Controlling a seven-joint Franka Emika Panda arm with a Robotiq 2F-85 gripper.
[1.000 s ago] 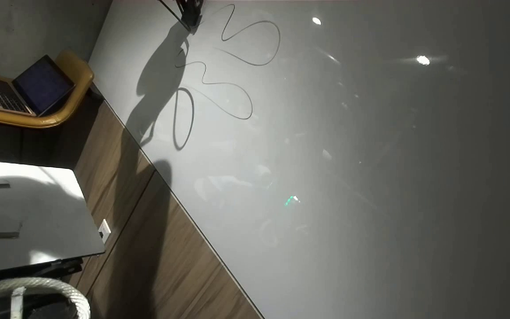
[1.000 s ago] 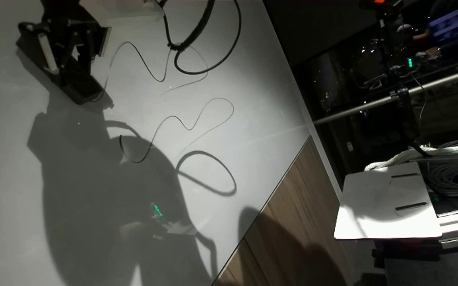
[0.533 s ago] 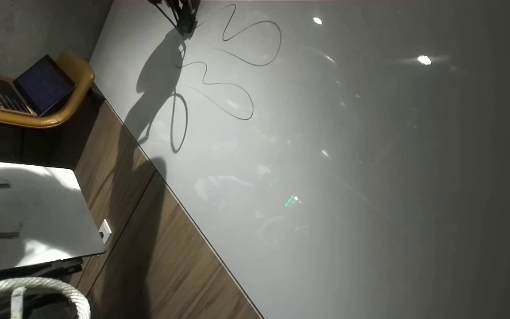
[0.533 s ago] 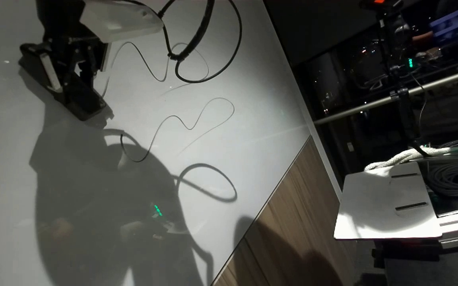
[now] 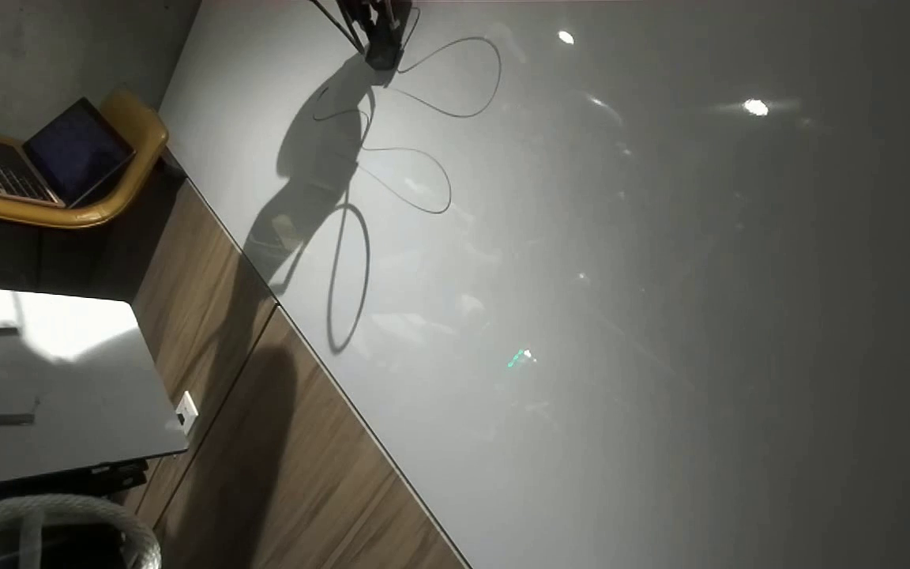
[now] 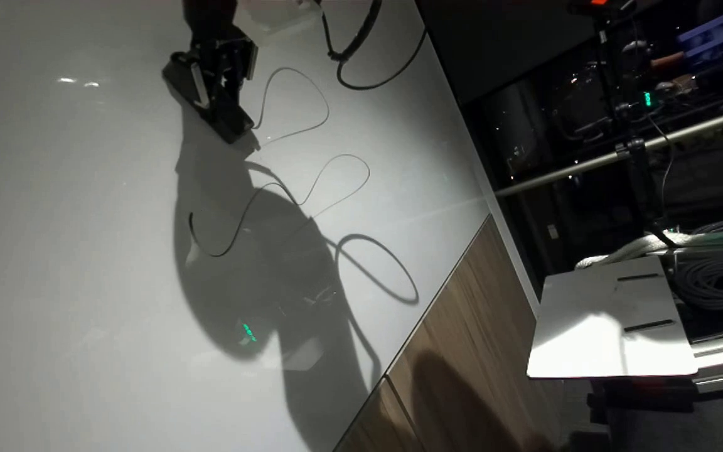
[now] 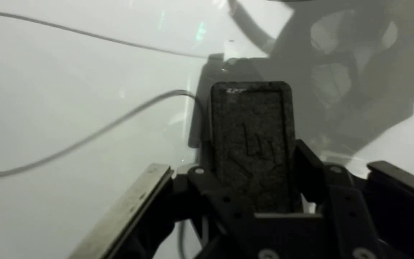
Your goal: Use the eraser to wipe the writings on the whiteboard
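Observation:
My gripper (image 7: 255, 158) is shut on the eraser (image 7: 252, 126), a dark grey oblong block, with a finger on each side of it. In an exterior view the gripper (image 6: 218, 85) holds the eraser (image 6: 231, 124) against or very close to the whiteboard (image 6: 85, 282); exact contact cannot be told. The writings are two thin looping squiggles. The upper squiggle (image 6: 328, 113) starts at the eraser's right end, and its part behind the gripper is hidden. The lower squiggle (image 6: 369, 169) lies below, partly in the arm's shadow. A marker line (image 7: 84, 139) runs to the eraser's left side in the wrist view.
A black cable loop (image 6: 393, 78) hangs from the arm beside the board. Wood panelling (image 5: 344, 490) borders the board's lower edge. A white table top (image 6: 612, 351), a yellow chair (image 5: 151, 134) with an open laptop (image 5: 80, 150) and a rope (image 5: 143, 537) stand off the board.
After a small downward shift, my gripper has moved right with the eraser in both exterior views, onto the upper squiggle. The squiggle's left end no longer shows. The arm's shadow moved right too.

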